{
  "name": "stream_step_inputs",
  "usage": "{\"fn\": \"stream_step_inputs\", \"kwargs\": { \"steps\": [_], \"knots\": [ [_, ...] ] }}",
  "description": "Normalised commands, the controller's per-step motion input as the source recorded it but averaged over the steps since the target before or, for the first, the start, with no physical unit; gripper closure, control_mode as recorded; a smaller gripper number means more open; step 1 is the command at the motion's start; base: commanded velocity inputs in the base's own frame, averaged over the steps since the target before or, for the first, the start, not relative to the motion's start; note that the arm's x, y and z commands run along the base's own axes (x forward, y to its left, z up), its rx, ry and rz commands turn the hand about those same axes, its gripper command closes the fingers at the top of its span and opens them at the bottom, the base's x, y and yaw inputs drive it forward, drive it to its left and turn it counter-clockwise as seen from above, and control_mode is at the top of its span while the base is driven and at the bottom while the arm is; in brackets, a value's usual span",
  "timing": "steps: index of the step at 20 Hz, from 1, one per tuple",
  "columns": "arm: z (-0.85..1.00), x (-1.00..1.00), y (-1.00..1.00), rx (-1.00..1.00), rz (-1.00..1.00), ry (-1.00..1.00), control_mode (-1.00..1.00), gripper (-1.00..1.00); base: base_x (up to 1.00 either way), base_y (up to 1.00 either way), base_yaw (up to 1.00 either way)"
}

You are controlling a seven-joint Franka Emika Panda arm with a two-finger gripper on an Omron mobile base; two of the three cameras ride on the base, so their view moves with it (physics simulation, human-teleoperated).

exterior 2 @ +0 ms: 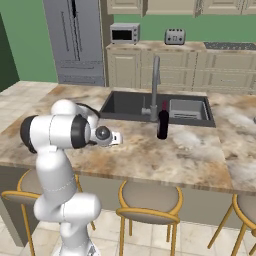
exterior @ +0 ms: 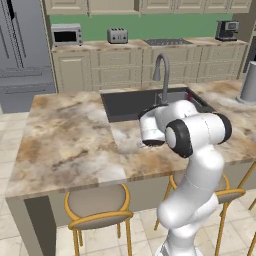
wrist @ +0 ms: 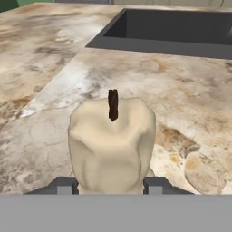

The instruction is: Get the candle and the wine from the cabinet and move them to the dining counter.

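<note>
A cream candle (wrist: 112, 145) with a dark wick stands upright between my fingertips, just above the dining counter (wrist: 45, 59). My gripper (wrist: 110, 186) is shut on its base, one finger (wrist: 63, 186) on each side. From the right base view the gripper (exterior 2: 114, 138) reaches out low over the marbled top (exterior 2: 190, 160), left of the sink. The wine (exterior 2: 163, 121), a dark bottle with a red neck, stands upright on the counter at the sink's front edge, to the right of the gripper and apart from it. My own arm hides most of it in the left base view.
A dark sink (exterior: 130, 102) with a curved steel tap (exterior: 162, 75) sits in the island. Gold-framed stools (exterior: 97, 207) line the near side. A grey cylinder (exterior: 248, 84) stands at the counter's right end. Microwave (exterior: 66, 35), toaster (exterior: 117, 35) and beige wall cupboards (exterior: 90, 6) are at the far wall.
</note>
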Motion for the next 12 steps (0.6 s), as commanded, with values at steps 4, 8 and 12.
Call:
{"fn": "stream_step_inputs", "kwargs": {
  "steps": [4,8,12],
  "knots": [
    [-0.12,0.00,0.00,0.00,0.00,0.00,-1.00,1.00,0.00,0.00,0.00],
    [-0.09,0.01,0.00,0.00,0.00,-0.03,-1.00,1.00,0.00,0.00,0.00],
    [-0.12,0.04,0.00,0.00,0.00,-0.02,-1.00,1.00,0.00,0.00,0.00]
  ]
}}
